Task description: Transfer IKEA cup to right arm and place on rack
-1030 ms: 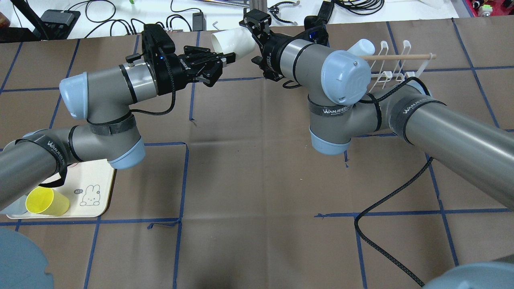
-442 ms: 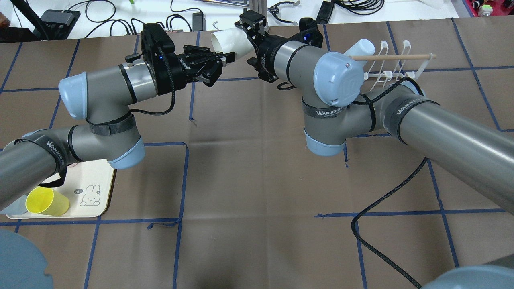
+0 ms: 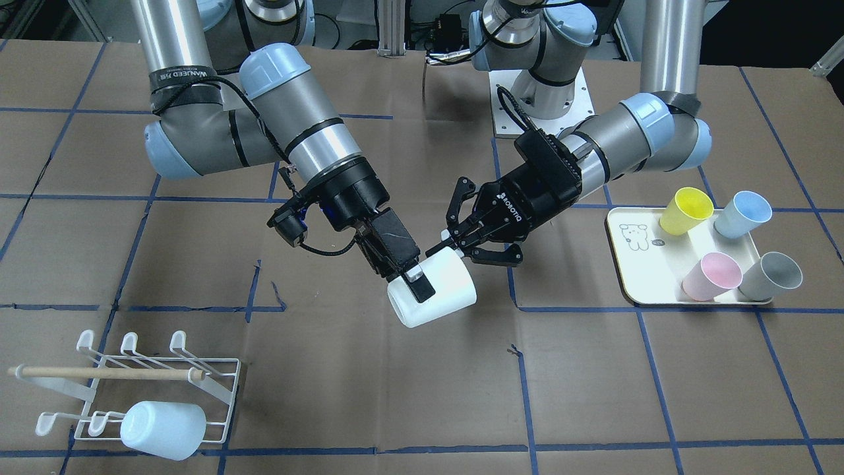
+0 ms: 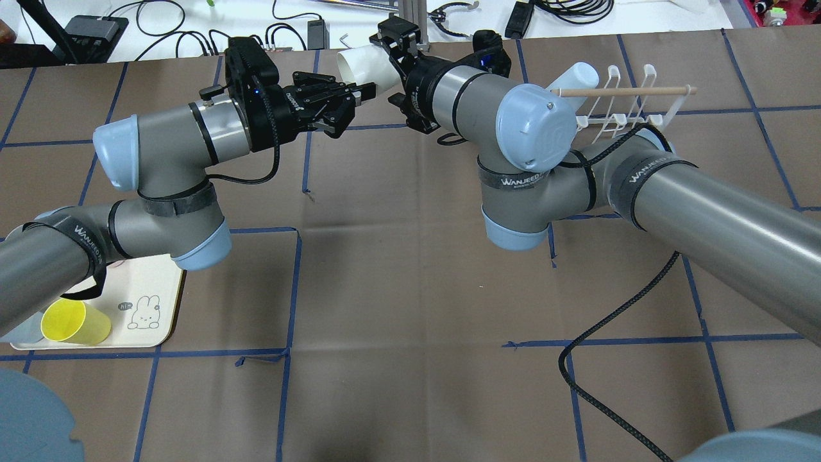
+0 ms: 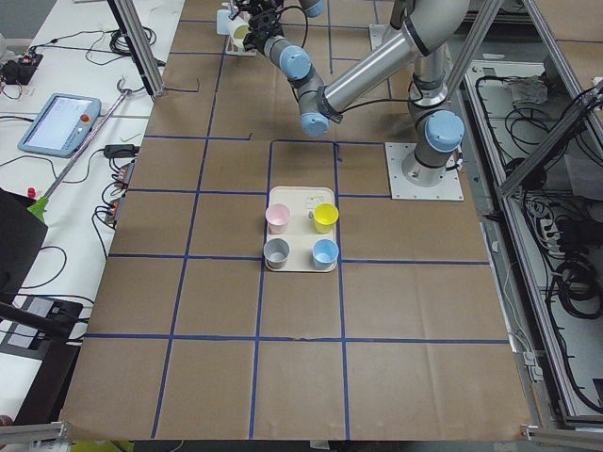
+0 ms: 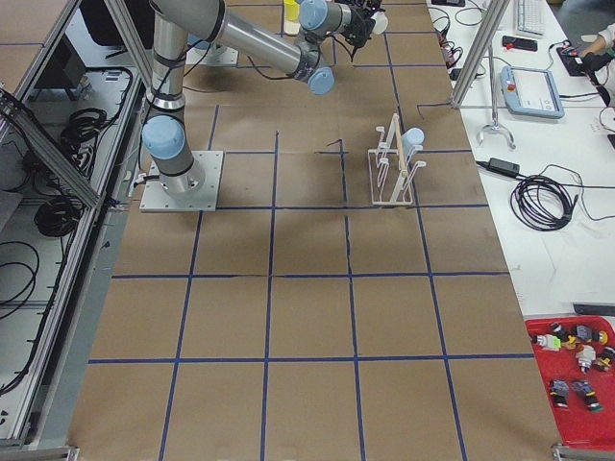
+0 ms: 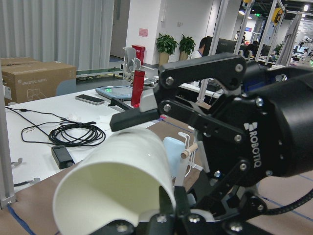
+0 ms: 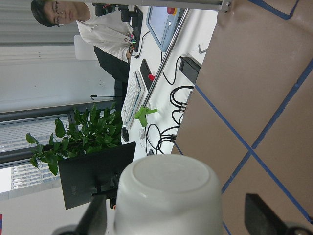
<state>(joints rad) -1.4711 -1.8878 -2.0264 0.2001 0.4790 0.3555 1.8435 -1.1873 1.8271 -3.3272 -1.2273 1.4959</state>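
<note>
Brown paper gridded with blue tape covers the table (image 3: 395, 409). From the front, the left gripper is clamped across the wall of the cup (image 3: 448, 297), which is held on its side over mid-table. The right gripper has its fingers spread wide, one tip just beside the cup's wall, holding nothing. So the handover is not yet done; next the right arm (image 3: 297, 125) should grip the cup and, once the left lets go, swing to the rack (image 3: 105, 373) at the far right. A pale cup (image 3: 161, 429) already fills one far-row prong, so a free one is needed. The tray (image 3: 633, 264) of coloured cups (image 3: 686, 210) lies well apart on the left.

Overhead, a black cable (image 4: 564, 359) hangs in a loop from the right arm, whose joints overlap the rack's near side.

Left wrist: the cup's mouth faces the camera, one right-gripper finger flat on its wall.

Right wrist: the cup's base sits low centre, an operator (image 8: 73, 19) beyond the table.
</note>
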